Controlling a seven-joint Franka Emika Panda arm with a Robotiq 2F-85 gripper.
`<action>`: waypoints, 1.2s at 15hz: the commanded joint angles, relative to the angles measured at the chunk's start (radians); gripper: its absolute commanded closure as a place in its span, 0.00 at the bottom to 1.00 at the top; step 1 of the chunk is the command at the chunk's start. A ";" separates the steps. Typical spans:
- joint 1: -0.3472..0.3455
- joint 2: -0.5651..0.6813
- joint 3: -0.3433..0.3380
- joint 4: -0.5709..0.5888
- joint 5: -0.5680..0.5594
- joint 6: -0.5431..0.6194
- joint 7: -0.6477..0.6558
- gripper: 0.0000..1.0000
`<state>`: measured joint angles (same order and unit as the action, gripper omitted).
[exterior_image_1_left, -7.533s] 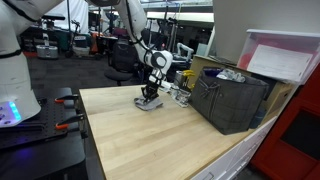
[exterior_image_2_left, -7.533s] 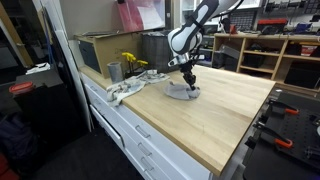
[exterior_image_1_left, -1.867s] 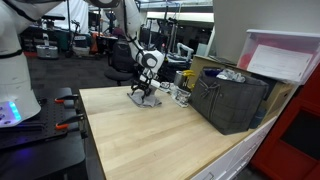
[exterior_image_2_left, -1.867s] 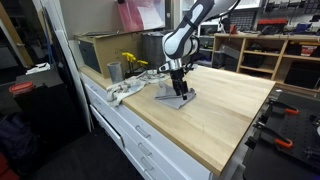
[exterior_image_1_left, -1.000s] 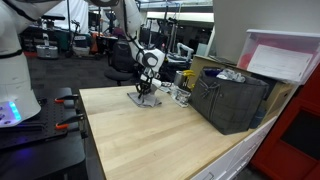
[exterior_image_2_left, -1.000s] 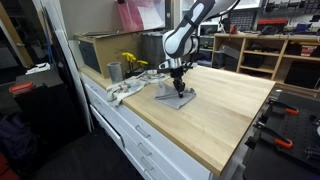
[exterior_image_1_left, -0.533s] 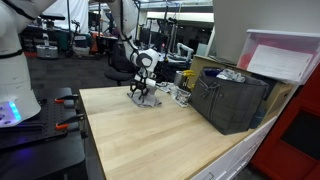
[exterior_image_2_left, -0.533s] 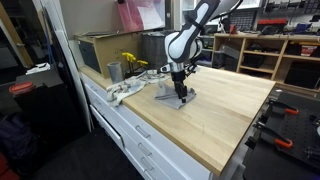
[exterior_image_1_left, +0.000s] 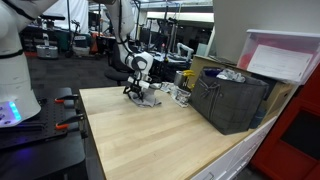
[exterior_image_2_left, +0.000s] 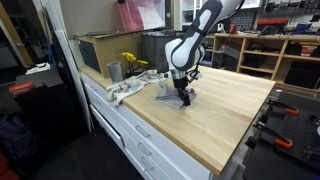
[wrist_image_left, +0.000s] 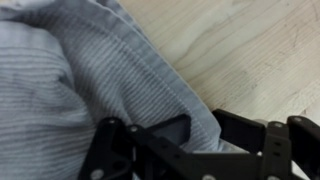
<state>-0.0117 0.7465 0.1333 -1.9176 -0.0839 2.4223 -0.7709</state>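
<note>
On wooden table (exterior_image_2_left: 236, 108), jaws astride grey cloth (wrist_image_left: 70, 80), dark bin (exterior_image_1_left: 234, 102) beside

Evenly and brightly lit from overhead in both exterior views, with only soft, faint shadows on the pale wooden tabletop (exterior_image_1_left: 150, 130). Small and grainy throughout. Close and blurred in wrist view: grey-blue striped cloth (wrist_image_left: 70, 70) out of focus, black gripper fingers (wrist_image_left: 110, 150) dim.
</note>
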 joint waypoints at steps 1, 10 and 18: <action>0.007 -0.028 -0.022 -0.059 -0.056 0.034 0.060 0.99; -0.030 -0.292 -0.132 -0.212 -0.381 -0.111 -0.143 1.00; -0.059 -0.471 -0.225 -0.163 -0.777 -0.276 -0.345 0.52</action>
<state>-0.0598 0.3431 -0.0866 -2.0764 -0.7623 2.1674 -1.0555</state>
